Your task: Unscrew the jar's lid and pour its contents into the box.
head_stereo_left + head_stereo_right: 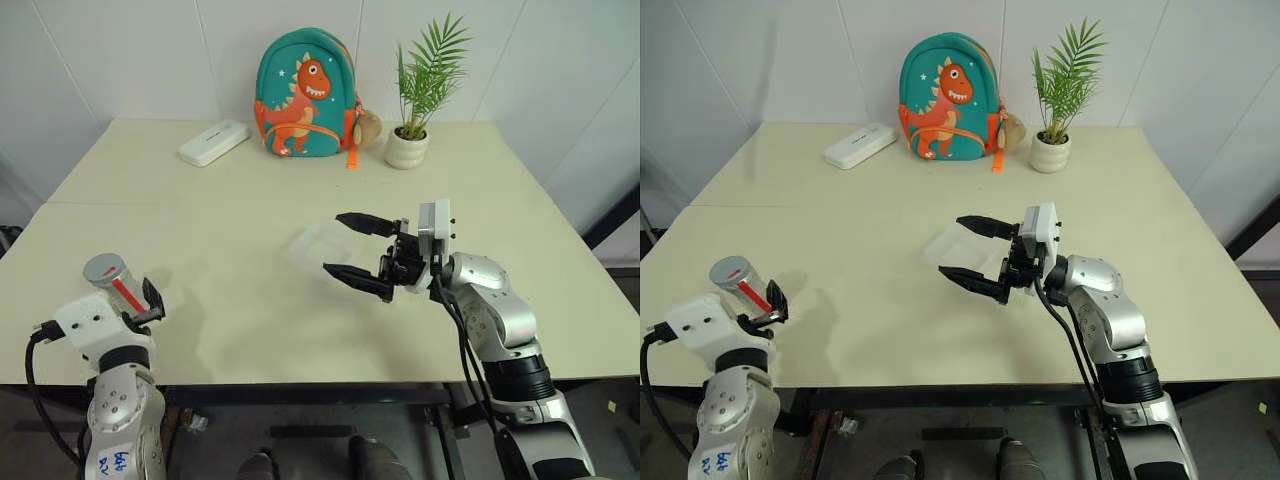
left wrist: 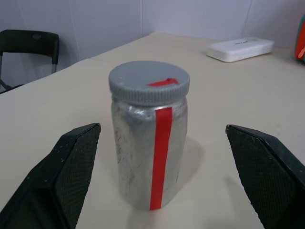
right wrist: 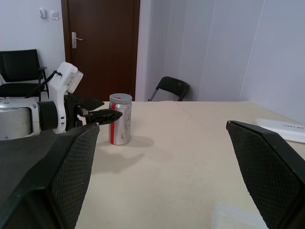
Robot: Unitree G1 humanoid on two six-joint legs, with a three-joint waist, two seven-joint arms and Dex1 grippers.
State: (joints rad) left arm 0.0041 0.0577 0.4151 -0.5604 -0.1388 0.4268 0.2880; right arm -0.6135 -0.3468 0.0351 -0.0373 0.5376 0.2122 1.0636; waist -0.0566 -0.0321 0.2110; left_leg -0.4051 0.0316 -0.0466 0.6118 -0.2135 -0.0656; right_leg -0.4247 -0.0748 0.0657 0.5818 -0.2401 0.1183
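The jar [image 2: 148,152], a silver cylinder with a red stripe, stands upright near the table's front left corner. Its grey lid [image 2: 148,82] sits on top. My left gripper [image 2: 162,129] is open, one finger on each side of the jar, with gaps visible and no contact. The jar [image 1: 115,282] and this gripper [image 1: 132,293] also appear in the eye views. The box [image 1: 308,245], a clear shallow tray, lies mid-table. My right gripper [image 1: 334,243] hovers open well above the table near the box's right side, pointing left, with nothing between its fingers. The contents are hidden inside the jar.
A white oblong case [image 1: 214,142], a teal dinosaur backpack [image 1: 305,95] and a potted plant [image 1: 407,148] stand along the back of the table [image 1: 250,330]. Bare tabletop lies between jar and box. Black chairs [image 3: 171,86] stand beyond the table's left side.
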